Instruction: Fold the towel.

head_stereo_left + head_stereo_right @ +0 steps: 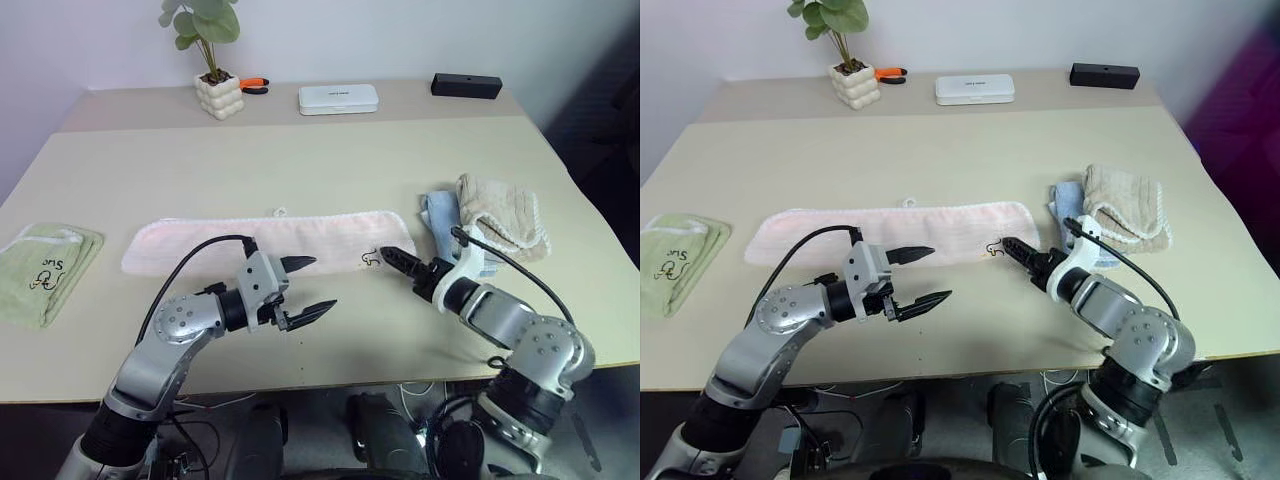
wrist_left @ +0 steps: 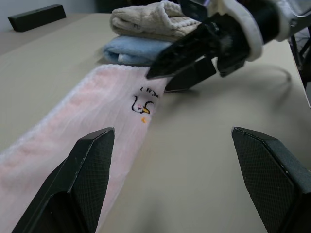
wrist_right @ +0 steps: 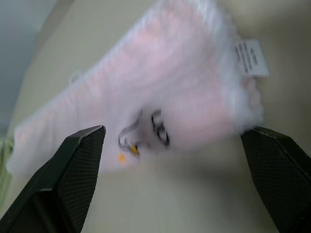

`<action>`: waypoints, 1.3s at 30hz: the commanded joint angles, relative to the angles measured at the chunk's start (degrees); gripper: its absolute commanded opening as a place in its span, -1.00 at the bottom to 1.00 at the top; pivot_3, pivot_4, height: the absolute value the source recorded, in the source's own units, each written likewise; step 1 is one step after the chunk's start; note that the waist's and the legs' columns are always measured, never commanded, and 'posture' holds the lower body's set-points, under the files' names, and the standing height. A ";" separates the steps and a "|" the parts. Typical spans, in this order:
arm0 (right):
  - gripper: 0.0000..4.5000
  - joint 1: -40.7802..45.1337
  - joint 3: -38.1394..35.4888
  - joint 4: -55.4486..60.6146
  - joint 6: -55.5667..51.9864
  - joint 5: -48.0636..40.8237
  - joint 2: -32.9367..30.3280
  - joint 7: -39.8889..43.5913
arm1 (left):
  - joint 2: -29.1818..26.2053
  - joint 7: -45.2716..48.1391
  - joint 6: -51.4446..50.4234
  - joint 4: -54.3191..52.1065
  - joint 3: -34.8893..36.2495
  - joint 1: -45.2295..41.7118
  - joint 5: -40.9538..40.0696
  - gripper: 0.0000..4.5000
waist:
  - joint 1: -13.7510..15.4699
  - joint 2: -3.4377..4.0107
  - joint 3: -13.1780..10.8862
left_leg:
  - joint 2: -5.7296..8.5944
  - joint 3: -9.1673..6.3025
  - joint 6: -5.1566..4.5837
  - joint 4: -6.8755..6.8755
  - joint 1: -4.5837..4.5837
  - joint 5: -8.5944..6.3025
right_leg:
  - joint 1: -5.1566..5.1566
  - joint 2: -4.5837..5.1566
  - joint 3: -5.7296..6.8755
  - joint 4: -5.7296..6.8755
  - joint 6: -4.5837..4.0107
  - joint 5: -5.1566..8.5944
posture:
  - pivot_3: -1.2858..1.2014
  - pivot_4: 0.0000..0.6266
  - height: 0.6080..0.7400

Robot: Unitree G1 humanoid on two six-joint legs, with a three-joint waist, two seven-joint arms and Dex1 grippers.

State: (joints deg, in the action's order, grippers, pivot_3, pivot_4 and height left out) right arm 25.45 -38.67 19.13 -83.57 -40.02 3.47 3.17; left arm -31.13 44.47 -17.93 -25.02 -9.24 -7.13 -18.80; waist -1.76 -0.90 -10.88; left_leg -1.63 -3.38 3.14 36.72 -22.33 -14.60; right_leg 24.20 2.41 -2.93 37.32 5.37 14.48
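Observation:
The pale pink towel (image 1: 260, 238) lies flat as a long strip across the middle of the table. Its dark lettering (image 2: 141, 103) is at the near right corner. My right gripper (image 1: 385, 256) is open and points at that corner, its tips just beside the lettering. In the right wrist view its fingers (image 3: 73, 160) stand wide with the corner and a white label (image 3: 251, 57) between them. My left gripper (image 1: 322, 284) hangs open over the bare table just in front of the towel's near edge, pointing right toward the other gripper. Neither gripper holds anything.
A green folded towel (image 1: 40, 272) lies at the left edge. Beige (image 1: 500, 215) and light blue (image 1: 438, 215) folded towels sit just right of the pink one, behind my right arm. A plant pot (image 1: 218, 95), orange-handled pliers (image 1: 255, 85), a white case (image 1: 338, 98) and a black box (image 1: 466, 85) line the back.

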 commanded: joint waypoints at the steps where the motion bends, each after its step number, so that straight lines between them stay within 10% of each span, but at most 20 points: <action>1: 0.99 4.19 -3.08 -5.82 3.59 0.75 1.93 -4.57 | -1.08 -0.43 -0.54 -2.04 3.51 0.43 -1.15 0.75 | -0.49 0.02 0.01 | 0.00 0.00 0.00 0.00 0.00 0.00 | 0.00 0.01 0.00 0.01 -0.01 0.00 | 0.03 -0.52 0.96; 11: -0.97 5.33 -2.43 -4.88 5.69 -1.48 1.20 -8.25 | -1.72 -1.94 -2.22 -4.55 5.33 3.81 -1.67 0.75 | -0.78 0.07 -0.01 | 0.00 -0.01 -0.05 -0.04 -0.06 -0.03 | 0.04 0.03 0.02 -0.05 0.02 0.02 | 0.03 -0.52 0.96; 23: -0.99 4.89 11.41 10.18 2.04 -4.71 -21.47 1.29 | -3.14 -1.78 -2.54 -4.11 8.60 6.65 -2.78 0.75 | -0.93 0.22 -0.10 | 0.03 0.02 -0.07 -0.11 -0.07 -0.04 | 0.07 0.06 0.00 -0.13 -0.08 0.09 | 0.03 -0.52 0.96; 27: -0.99 7.65 31.45 12.43 8.86 -0.14 -31.34 9.75 | -1.07 -4.61 -6.30 -3.67 14.70 5.58 -9.02 0.75 | -1.08 0.23 -0.11 | 0.02 0.04 -0.07 -0.17 -0.07 -0.04 | 0.12 0.04 -0.03 -0.14 -0.08 0.09 | 0.03 -0.52 0.96; 39: -0.99 11.79 62.05 -5.46 29.77 17.73 -19.81 14.92 | -7.17 -1.19 -1.60 0.83 21.06 12.73 -5.41 0.75 | -1.25 0.04 -0.11 | 0.02 0.05 -0.06 -0.37 -0.15 -0.03 | 0.26 0.11 0.01 -0.28 0.00 0.06 | 0.03 -0.52 0.96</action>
State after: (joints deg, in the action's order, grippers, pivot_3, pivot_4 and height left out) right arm 36.06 22.54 15.20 -57.11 -24.83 -17.50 17.84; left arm -37.76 42.94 -21.07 -22.19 10.58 4.86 -24.50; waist -3.01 -0.86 -10.99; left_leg -1.61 -3.32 3.09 36.34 -22.47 -14.63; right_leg 24.45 2.53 -2.92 37.03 5.37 14.54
